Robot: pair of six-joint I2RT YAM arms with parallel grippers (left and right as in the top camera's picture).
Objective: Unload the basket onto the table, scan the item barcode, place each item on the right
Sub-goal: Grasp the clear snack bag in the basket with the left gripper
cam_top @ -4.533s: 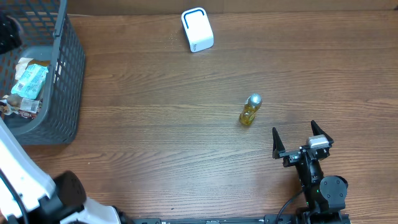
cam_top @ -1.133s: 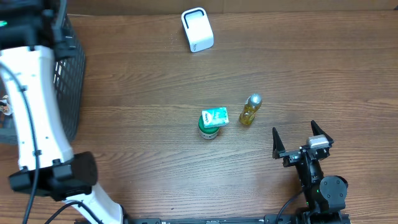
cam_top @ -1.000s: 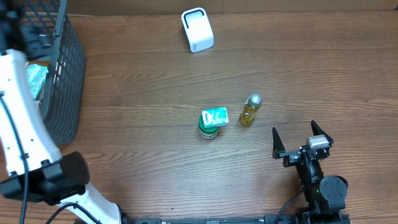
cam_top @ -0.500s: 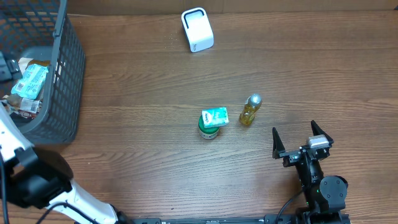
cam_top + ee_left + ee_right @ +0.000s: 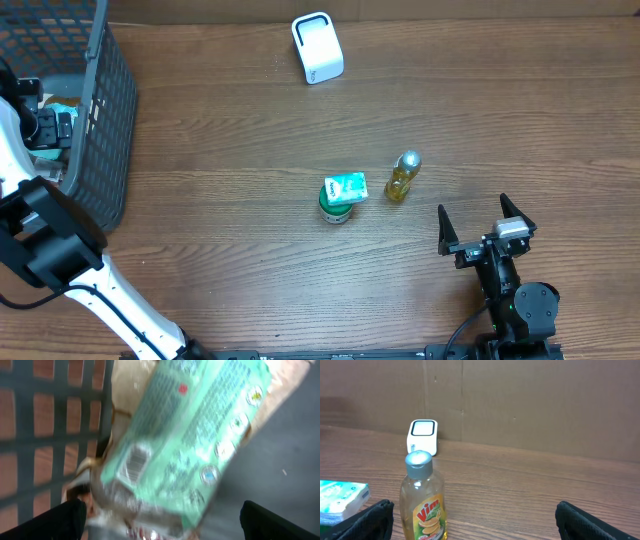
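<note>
Dropped lower into the grey basket (image 5: 105, 120) over the last second, speaking of the left gripper (image 5: 162, 527). No shift meanwhile in the right gripper (image 5: 472, 208), the bottle (image 5: 402, 176) or the small green box (image 5: 342, 197).

Hangs now with left jaws spread wide, pinching nothing, straddling a green packet (image 5: 185, 445) directly ahead and just below. Shows, through some blur, a barcode (image 5: 134, 460) facing up on the left part of that packet, so likely the next item to lift out. Lies on other wrappers close against the mesh wall, hence probably the approach from above rather than sideways.

Holds the right jaws spread too, empty, parked low. Has the bottle just ahead and slightly left, the box further left, and the white scanner (image 5: 317, 47) well beyond, window turned back toward this gripper, presumably so a held item can pass before it.

Leaves gripping, lifting and presenting the code not yet done.
</note>
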